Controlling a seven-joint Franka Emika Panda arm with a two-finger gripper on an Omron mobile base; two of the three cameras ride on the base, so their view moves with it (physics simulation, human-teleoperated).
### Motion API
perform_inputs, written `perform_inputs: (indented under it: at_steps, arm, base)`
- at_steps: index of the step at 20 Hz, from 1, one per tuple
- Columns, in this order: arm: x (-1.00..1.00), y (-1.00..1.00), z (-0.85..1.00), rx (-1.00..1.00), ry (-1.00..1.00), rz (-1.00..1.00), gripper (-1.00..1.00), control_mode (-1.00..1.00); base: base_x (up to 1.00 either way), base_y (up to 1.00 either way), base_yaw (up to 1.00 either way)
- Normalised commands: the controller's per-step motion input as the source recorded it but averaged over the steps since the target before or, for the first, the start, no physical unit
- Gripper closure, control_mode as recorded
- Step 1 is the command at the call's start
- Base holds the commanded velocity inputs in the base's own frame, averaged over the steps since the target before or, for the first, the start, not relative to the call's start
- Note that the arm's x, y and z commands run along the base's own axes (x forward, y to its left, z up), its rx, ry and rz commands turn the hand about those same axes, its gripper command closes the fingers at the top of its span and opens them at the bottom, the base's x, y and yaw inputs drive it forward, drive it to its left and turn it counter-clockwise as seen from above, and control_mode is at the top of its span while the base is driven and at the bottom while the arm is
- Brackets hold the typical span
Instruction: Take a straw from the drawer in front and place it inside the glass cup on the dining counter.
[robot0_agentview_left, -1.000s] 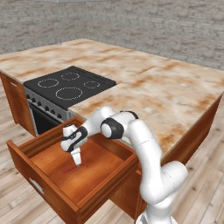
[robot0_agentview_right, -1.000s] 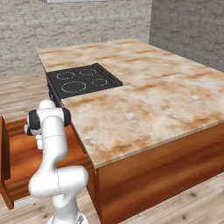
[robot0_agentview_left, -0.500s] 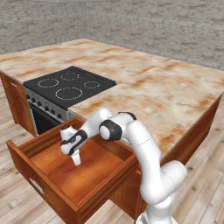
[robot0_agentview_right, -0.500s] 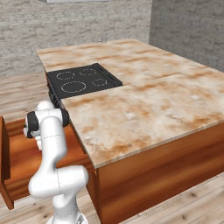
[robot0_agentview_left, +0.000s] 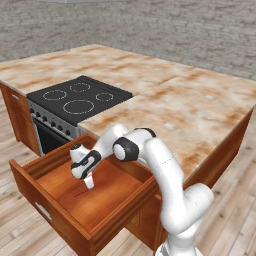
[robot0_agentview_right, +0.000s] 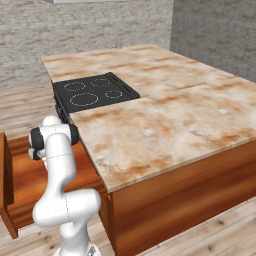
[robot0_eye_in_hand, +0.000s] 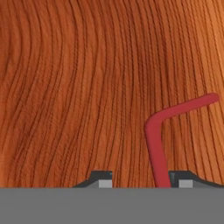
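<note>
The drawer stands pulled out, and its wooden floor lies close under the hand. On that floor lies the straw, thin and red. In the hand view the straw looks bent, one leg running down between the fingertips close to the right one. My gripper reaches down into the drawer over the straw. Its jaws stand apart, wider than the straw, so it is open. The dining counter spreads behind the drawer. The glass cup is out of view.
A black cooktop with an oven below is set into the counter's left part. In the right base view the arm rises beside the drawer and the counter edge. Wooden floor surrounds the island.
The jaws still stand open over the straw. The hand has sunk slightly lower into the drawer; the drawer and straw have slid slightly inward.
</note>
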Motion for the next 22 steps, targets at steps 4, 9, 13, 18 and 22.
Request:
perform_inputs:
  at_steps: [4,9,13,18,22]
  arm:
    - [-0.14,0.00,-0.52,0.00,-0.08,-0.04,-1.00,-1.00]
    - [-0.37,0.00,-0.46,0.00,-0.05,-0.06,-1.00,-1.00]
    - [-0.40,0.00,-0.47,0.00,-0.08,-0.07,-1.00,-1.00]
    - [-0.32,0.00,-0.56,0.00,-0.07,-0.06,-1.00,-1.00]
    - [-0.16,0.00,-0.66,0.00,-0.02,-0.05,1.00,-1.00]
  base:
    - [0.00,0.00,0.00]
    - [0.00,0.00,0.00]
    - [0.00,0.00,0.00]
    - [0.00,0.00,0.00]
    - [0.00,0.00,0.00]
